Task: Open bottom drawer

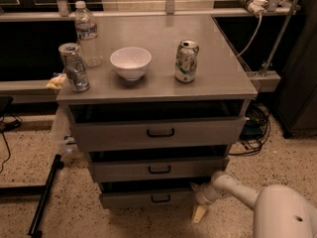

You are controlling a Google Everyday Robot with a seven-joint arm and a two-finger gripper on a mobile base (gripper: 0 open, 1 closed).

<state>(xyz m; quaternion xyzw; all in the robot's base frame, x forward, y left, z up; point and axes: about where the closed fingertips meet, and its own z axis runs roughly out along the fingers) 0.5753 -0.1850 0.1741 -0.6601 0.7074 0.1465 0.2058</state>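
The bottom drawer (133, 198) is the lowest, narrowest grey front of three, with a small black bar handle (160, 199). It stands out a little from the cabinet, as do the two above it. My white arm reaches in from the lower right. My gripper (198, 202) is at the drawer's right end, near the floor, to the right of the handle. One pale finger (199, 213) points down toward the floor.
On the grey cabinet top (223, 78) stand a water bottle (87, 33), a silver can (74, 67), a white bowl (131, 62) and a green can (186, 61). A black pole (43, 196) lies on the speckled floor at left. Cables (255, 128) lie at right.
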